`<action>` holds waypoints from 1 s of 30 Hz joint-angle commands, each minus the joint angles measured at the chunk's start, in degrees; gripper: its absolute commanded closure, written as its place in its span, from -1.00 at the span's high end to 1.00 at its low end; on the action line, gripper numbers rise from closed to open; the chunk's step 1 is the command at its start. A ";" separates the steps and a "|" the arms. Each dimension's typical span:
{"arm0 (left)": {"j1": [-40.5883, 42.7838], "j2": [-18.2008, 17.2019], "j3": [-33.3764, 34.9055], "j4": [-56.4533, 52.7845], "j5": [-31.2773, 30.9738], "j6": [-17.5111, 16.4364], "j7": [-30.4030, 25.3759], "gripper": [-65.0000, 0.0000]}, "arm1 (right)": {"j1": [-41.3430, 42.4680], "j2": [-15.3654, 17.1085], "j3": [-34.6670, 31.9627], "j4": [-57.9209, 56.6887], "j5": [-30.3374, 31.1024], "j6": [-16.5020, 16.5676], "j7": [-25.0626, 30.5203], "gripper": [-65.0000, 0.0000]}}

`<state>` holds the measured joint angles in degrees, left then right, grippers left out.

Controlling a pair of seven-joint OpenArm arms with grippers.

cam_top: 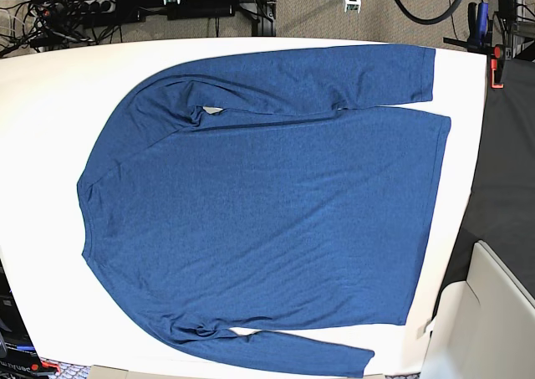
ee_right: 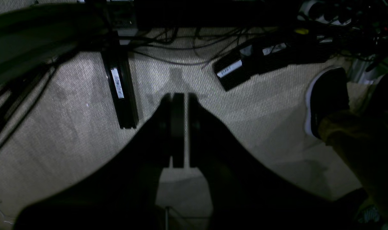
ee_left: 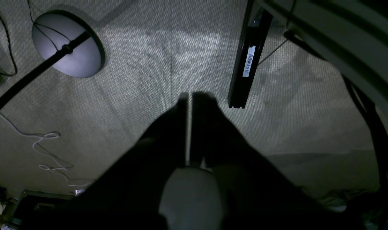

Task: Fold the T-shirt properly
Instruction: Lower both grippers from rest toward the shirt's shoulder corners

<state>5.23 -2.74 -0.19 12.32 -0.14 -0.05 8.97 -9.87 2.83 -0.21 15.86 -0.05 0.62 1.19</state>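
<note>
Dark blue knit T-shirt [cam_top: 267, 220] spread flat across the white table [cam_top: 50, 103], sleeves laid along the body, ready for folding; left gripper [ee_left: 189, 95] and right gripper [ee_right: 178, 95] pressed closed, empty, parked over carpet [ee_left: 149, 64], clear of the cloth.

The T-shirt [cam_top: 267, 220] is matt, heathered blue knit cloth, lying on a smooth, matt white desk [cam_top: 50, 94]. Beyond the dark matt fingers [ee_left: 181, 127] lies a floor [ee_left: 149, 64] of rough woven carpet, with a smooth grey disc [ee_left: 66, 44] to their left.
</note>
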 commanded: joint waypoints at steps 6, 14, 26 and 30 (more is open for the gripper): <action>1.05 -0.47 -0.21 0.39 0.10 0.01 0.04 -1.00 | -1.08 0.38 -0.10 0.10 -0.25 -0.05 0.26 -1.00; 7.91 -2.14 -0.12 9.62 0.10 0.01 0.13 -1.00 | -4.86 2.40 -0.10 3.26 -0.25 -0.05 0.35 -1.00; 22.24 -6.88 -0.12 31.33 0.01 0.01 0.13 -1.00 | -20.42 6.88 -0.01 26.38 -0.17 -0.14 0.26 -1.00; 26.28 -7.59 -0.30 39.16 0.01 0.01 0.13 -1.00 | -25.52 7.59 0.43 35.88 -0.17 -0.40 0.26 -1.00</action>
<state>31.05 -10.00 -0.19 50.98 -0.32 -0.19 10.04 -34.68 9.69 0.05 51.13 -0.36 0.27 0.23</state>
